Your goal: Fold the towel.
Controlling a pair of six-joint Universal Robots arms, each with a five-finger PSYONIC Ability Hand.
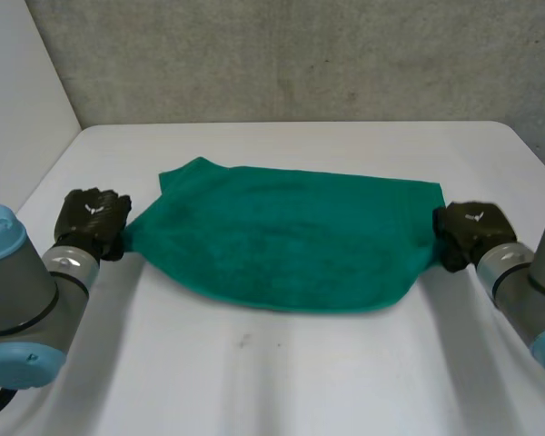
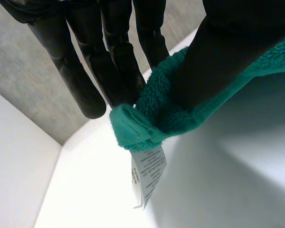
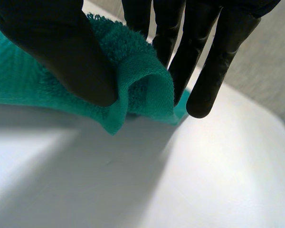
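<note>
Though apart, hands point(image 1: 93, 221) point(image 1: 470, 232) tight on towel point(image 1: 282, 241)

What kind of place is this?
Probably a robot lab bench: white table, plain grey wall behind it, and a left robot hand and right robot hand pinching a towel by its ends.

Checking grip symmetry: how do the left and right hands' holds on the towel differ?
The left hand holds a towel corner carrying a white label; the right hand holds plain cloth. The towel tapers to a point at the left hand but is broader at the right. Both pinch it between thumb and fingers.
</note>
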